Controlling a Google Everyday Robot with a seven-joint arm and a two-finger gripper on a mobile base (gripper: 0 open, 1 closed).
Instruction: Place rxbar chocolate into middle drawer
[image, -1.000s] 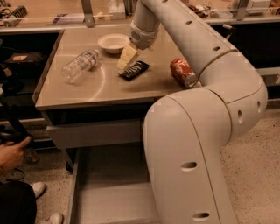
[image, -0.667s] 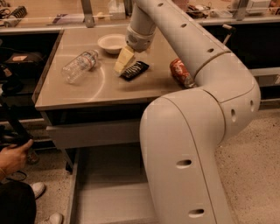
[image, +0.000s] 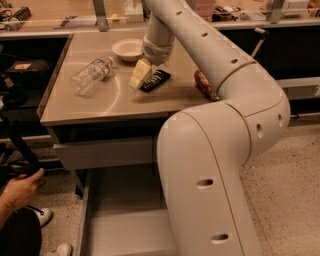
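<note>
The rxbar chocolate (image: 154, 80), a flat black wrapped bar, lies on the tan table top (image: 115, 100) near its middle. My gripper (image: 140, 75) is low over the table, right at the bar's left edge, with the arm reaching in from above. I cannot tell whether it touches the bar. The middle drawer (image: 125, 225) is pulled out below the table, grey and with nothing in it; my arm's large body hides its right part.
A clear plastic bottle (image: 92, 75) lies on its side at the table's left. A white bowl (image: 127, 49) stands at the back. An orange-red soda can (image: 202, 83) lies right of the bar. A person's hand (image: 20, 190) and shoe are at the lower left.
My gripper has shifted slightly left and lower beside the bar. The bar, bottle, bowl and can have not moved.
</note>
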